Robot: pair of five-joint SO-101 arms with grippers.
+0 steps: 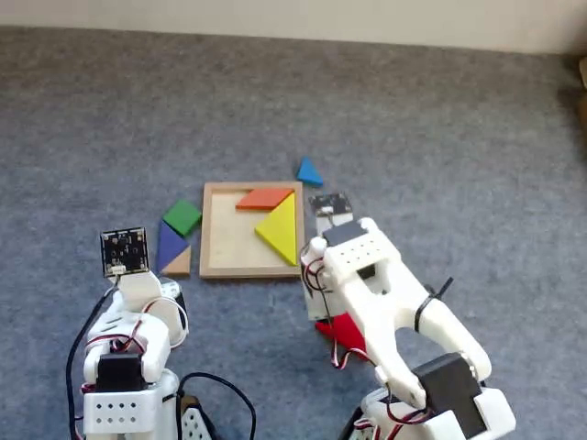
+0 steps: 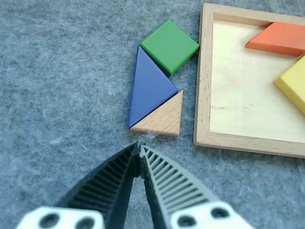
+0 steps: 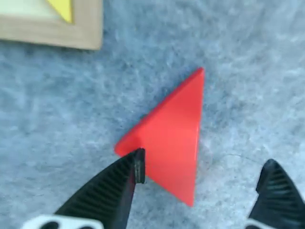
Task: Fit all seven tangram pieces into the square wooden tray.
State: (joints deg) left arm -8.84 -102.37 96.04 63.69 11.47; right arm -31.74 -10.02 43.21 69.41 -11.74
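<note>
Red triangle (image 1: pixel 341 328) is mostly hidden beneath the right arm (image 1: pixel 394 302), on the carpet near the tray (image 1: pixel 248 271); the right jaws are spread apart astride it. The left jaws are pressed together.

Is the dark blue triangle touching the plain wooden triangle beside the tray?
Touching. The left wrist view shows the dark blue triangle and plain wooden triangle flush along one edge.

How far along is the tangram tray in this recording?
Done: two of seven, the orange piece and yellow triangle, lie in the tray. In hand: the right gripper, open, brackets the red triangle. Left outside: green square, navy triangle, tan triangle, light-blue triangle.
</note>
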